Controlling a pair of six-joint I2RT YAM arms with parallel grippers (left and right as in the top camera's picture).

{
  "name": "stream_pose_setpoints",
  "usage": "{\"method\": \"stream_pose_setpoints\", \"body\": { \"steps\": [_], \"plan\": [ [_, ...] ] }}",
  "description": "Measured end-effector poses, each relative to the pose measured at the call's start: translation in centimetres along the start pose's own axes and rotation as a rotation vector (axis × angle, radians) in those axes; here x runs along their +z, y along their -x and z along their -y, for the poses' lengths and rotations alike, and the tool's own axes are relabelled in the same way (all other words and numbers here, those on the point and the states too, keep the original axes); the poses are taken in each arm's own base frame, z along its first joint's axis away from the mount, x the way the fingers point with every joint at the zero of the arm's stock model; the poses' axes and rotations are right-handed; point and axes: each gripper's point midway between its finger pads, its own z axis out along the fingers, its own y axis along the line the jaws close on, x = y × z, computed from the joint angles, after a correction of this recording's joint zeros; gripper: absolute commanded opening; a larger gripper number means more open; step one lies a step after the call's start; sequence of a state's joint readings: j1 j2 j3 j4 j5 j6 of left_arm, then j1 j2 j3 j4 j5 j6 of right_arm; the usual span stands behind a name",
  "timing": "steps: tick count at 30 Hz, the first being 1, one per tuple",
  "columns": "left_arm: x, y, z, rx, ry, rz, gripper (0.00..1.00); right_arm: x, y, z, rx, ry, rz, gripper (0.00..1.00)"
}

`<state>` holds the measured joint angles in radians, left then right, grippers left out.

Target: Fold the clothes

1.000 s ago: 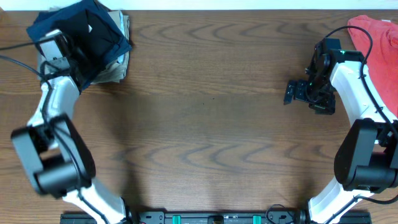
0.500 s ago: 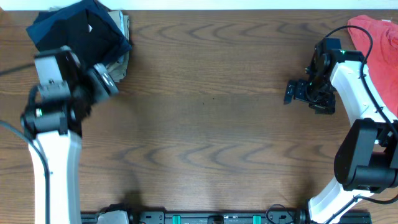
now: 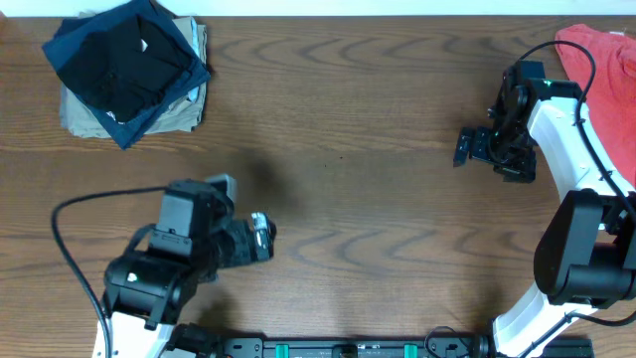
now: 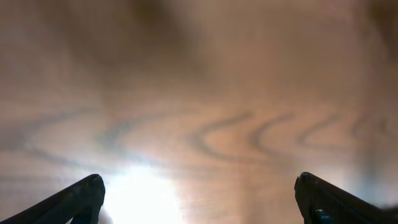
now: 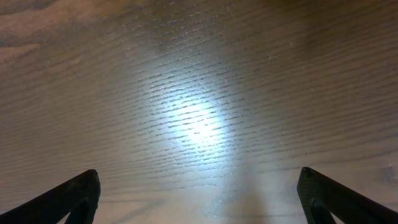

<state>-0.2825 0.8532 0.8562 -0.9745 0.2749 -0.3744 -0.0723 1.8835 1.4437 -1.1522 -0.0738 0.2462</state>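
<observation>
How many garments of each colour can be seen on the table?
Black T-shirt, on top of the stack: 1
Navy blue garment, under it: 1
Beige garment, at the bottom of the stack: 1
Red garment, at the far right edge: 1
Total: 4

Wood-grain surface (image 3: pixel 348 179) carrying a stack of folded garments (image 3: pixel 124 75), its beige piece (image 3: pixel 184 117) lowest; a red garment (image 3: pixel 608 60) lies well apart from the stack.
</observation>
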Motion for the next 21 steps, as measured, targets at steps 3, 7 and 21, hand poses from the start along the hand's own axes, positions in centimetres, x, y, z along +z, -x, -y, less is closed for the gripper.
{"method": "stream_pose_setpoints", "body": {
  "steps": [3, 7, 21],
  "plan": [
    [0.3, -1.2, -0.2, -0.01, 0.008, -0.048, 0.98, 0.0, 0.0, 0.0, 0.0, 0.0, 0.0, 0.99],
    [0.3, -1.4, -0.3, -0.018, 0.013, -0.056, 0.98, 0.0, 0.0, 0.0, 0.0, 0.0, 0.0, 0.99],
    [5.1, 1.9, -0.7, 0.143, -0.054, 0.213, 0.98, 0.0, 0.0, 0.0, 0.0, 0.0, 0.001, 0.99]
  ]
}}
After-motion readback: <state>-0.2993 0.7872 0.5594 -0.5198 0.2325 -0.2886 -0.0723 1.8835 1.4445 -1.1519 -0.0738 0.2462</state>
